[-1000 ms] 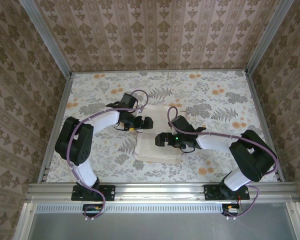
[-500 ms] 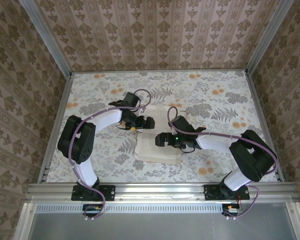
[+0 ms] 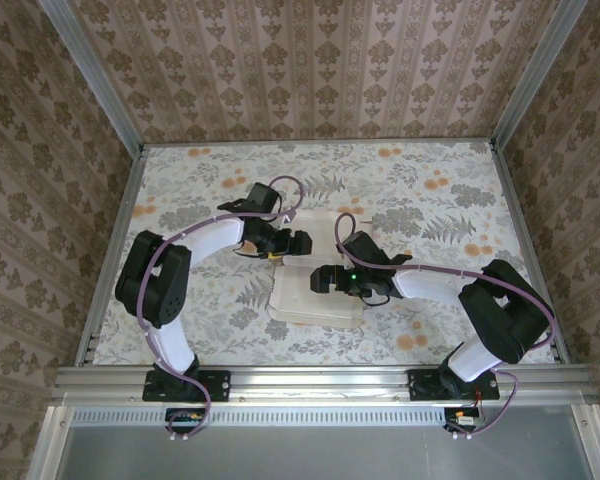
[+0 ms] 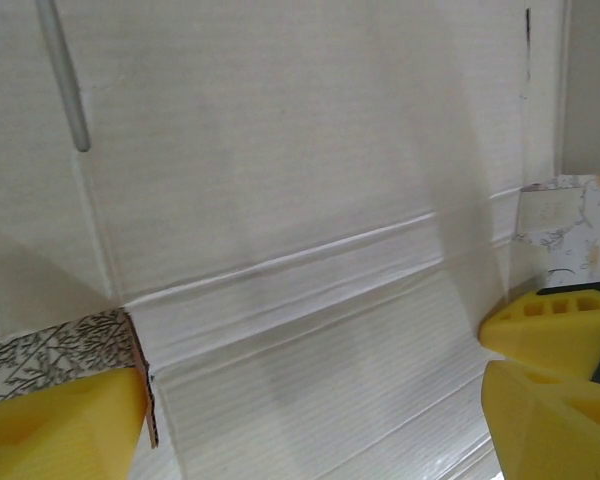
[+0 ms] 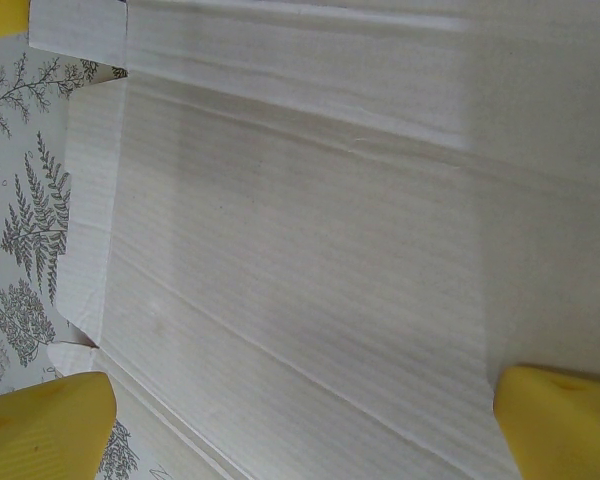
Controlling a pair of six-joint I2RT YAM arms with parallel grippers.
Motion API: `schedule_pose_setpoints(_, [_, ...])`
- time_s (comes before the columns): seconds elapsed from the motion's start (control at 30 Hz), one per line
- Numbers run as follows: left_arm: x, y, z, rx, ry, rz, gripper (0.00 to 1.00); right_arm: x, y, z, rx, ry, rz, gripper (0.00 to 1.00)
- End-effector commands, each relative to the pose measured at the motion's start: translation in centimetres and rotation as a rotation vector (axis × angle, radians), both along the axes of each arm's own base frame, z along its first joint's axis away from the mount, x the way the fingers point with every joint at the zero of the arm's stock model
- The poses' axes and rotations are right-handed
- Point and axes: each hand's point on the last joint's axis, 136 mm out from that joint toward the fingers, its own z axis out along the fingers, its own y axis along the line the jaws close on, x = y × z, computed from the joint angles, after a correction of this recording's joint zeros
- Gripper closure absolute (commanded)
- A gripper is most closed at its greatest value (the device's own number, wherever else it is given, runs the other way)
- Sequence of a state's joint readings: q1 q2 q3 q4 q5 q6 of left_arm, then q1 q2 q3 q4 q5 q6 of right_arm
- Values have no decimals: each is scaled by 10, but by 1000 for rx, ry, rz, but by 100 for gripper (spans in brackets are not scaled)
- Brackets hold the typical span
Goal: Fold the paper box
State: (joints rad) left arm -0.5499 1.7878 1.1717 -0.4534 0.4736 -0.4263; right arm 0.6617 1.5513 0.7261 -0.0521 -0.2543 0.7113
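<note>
The paper box [image 3: 318,305] lay at the middle of the table [image 3: 440,200], pale inner side up, between the two arms and nearer the front edge than the back. From above it read as a flat, whitish sheet with a low rim along its near side.

The left gripper [image 3: 298,243] sat over the far left part of the box. In the left wrist view the left gripper [image 4: 305,400] had its yellow fingers [image 4: 60,420] spread wide, one at each lower corner of the picture. A creased flap of the box [image 4: 280,180] ran between them. The finger on the left stood just beside the flap's brown cut edge (whether it actually touched the card could not be told), and the finger on the right stood over the pale card of the box. Nothing was pinched.

The right gripper [image 3: 320,279] hung over the middle of the box, pointing left. In the right wrist view the right gripper [image 5: 300,420] was also spread wide, its fingers [image 5: 40,425] far apart at the bottom corners, with the pale, ribbed card of the box [image 5: 300,200] lying under the gap. It gripped nothing; whether the tips rested on the card could not be told. The box's left edge and a narrow side flap lay against the flowered table [image 5: 20,250].
</note>
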Motion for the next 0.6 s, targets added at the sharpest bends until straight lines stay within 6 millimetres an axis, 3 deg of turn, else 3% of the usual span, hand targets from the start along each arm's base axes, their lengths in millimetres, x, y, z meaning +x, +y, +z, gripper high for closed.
schedule_pose_setpoints(0.0, [-5, -12, 1, -45, 19, -15, 14, -11, -13, -21, -62, 46, -19, 0])
schedule_pose_setpoints(0.57, [-5, -20, -31, -4, 70, -14, 16, -14, -14, -26, -62, 57, -23, 0])
